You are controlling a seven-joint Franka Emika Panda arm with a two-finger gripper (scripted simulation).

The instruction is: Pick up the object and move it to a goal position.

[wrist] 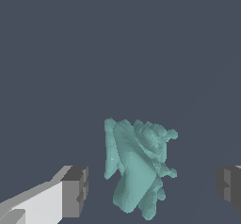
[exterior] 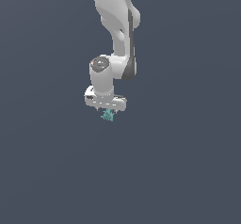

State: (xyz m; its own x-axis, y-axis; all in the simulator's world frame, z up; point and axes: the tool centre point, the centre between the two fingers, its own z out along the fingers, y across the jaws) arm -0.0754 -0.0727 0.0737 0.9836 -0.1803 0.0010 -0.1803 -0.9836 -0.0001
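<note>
The object [exterior: 108, 116] is a tiny teal-green jagged item just under the white hand in the exterior view. In the wrist view the object [wrist: 139, 166] lies between my two fingers, with a clear gap to each. My gripper [exterior: 107, 111] is straight above it; in the wrist view my gripper [wrist: 153, 190] is open, with one grey finger pad [wrist: 75, 190] on one side and the other pad at the opposite picture edge. Neither pad touches the object. The fingertips are hard to make out in the exterior view.
The white arm [exterior: 117, 25] comes down from the top of the exterior view. The ground is a plain dark grey-blue surface [exterior: 188, 171] with nothing else on it.
</note>
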